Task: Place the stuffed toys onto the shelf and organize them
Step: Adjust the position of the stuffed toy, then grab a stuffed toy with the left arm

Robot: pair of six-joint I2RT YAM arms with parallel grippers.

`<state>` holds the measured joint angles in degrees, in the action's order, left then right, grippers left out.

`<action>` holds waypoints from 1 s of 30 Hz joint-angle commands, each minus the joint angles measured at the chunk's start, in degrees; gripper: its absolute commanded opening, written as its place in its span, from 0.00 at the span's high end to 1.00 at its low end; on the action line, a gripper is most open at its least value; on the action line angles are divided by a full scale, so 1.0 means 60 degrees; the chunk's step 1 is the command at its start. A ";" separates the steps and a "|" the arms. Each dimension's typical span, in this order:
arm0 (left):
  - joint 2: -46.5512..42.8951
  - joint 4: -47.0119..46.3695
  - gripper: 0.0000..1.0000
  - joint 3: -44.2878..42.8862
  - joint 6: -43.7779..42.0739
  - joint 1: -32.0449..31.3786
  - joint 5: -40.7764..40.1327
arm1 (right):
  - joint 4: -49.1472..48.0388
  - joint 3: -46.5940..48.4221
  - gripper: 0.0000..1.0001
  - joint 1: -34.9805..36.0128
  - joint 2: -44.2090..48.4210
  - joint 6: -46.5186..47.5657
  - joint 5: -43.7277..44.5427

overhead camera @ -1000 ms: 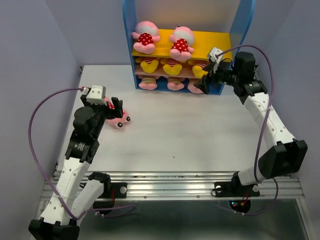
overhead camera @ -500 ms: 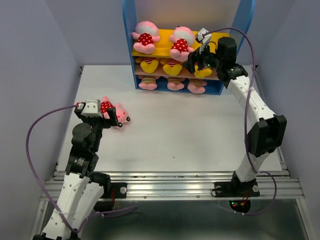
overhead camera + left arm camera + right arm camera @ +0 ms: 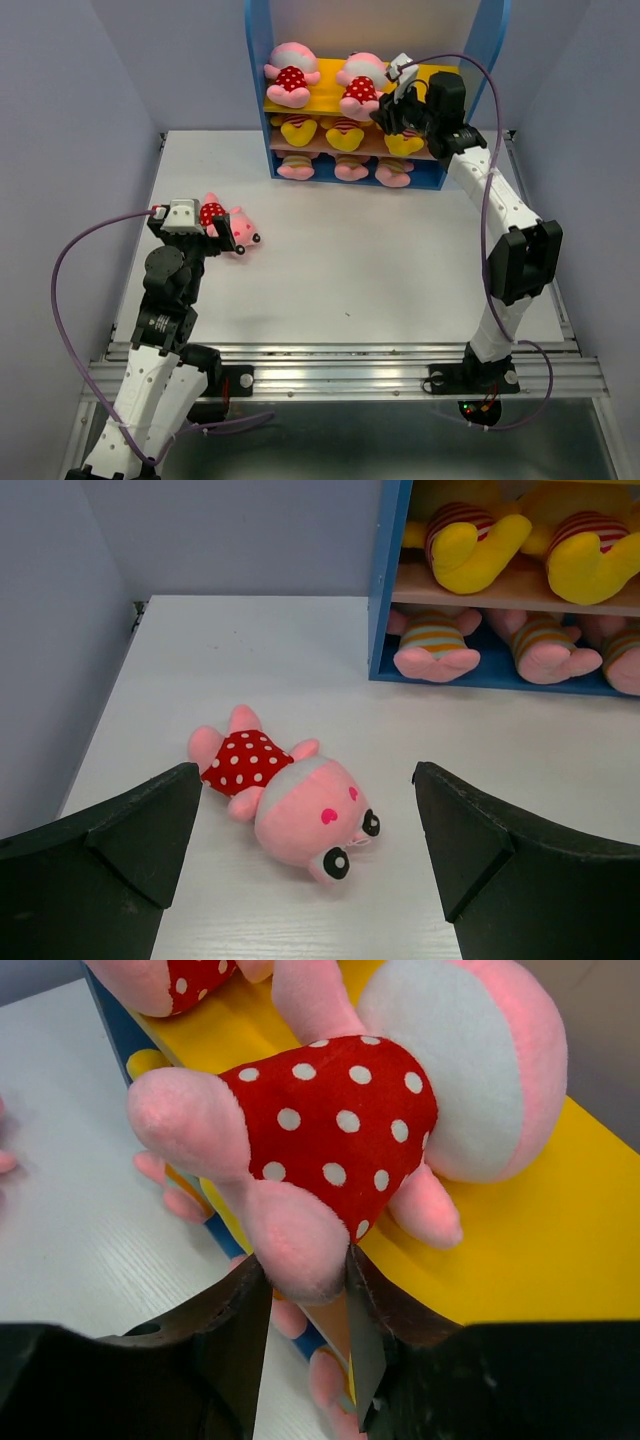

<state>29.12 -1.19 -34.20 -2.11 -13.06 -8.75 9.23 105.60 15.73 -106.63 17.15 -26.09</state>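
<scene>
Left gripper (image 3: 307, 770) hovers with its jaws spread fully wide, holding nothing, over 1 loose pig (image 3: 262, 780) in a red dotted outfit, which lies face up on the white table (image 3: 400, 260) near its left edge. Further right, at the back, the shelf (image 3: 258, 90) carries 8 toys: 2 dotted pigs (image 3: 290, 78) on the yellow board (image 3: 520, 1230), 3 yellow bears (image 3: 345, 133) on the middle board, and 3 striped pigs (image 3: 350, 168) on the base. Right gripper (image 3: 305, 1295) has its jaws narrowed onto a foot of the right-hand dotted pig (image 3: 350, 1130).

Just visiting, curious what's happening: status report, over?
Left pincer open, by table pig. Right pincer shut on shelf pig leg, top board. Nothing blocking either.
</scene>
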 commanded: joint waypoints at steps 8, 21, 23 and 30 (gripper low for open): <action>-0.0050 -0.0563 0.01 0.0147 -0.0161 -0.0006 -0.0225 | -0.0792 0.0930 0.75 -0.0014 -0.0480 0.0643 0.0070; 0.0009 -0.0592 0.01 0.0162 -0.0190 -0.0006 -0.0182 | -0.0778 0.2102 0.78 -0.0014 -0.1330 0.0614 0.0144; 0.0009 -0.0607 0.01 0.0162 -0.0205 -0.0006 -0.0182 | -0.0763 0.2044 0.75 -0.0014 -0.1286 0.0716 0.0202; 0.0053 -0.0636 0.01 0.0147 -0.0205 -0.0006 -0.0079 | -0.0894 0.1385 0.35 -0.0014 -0.0906 0.0878 0.0348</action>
<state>29.12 -1.48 -34.15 -2.17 -13.06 -9.28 7.86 114.69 15.73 -114.76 21.61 -25.23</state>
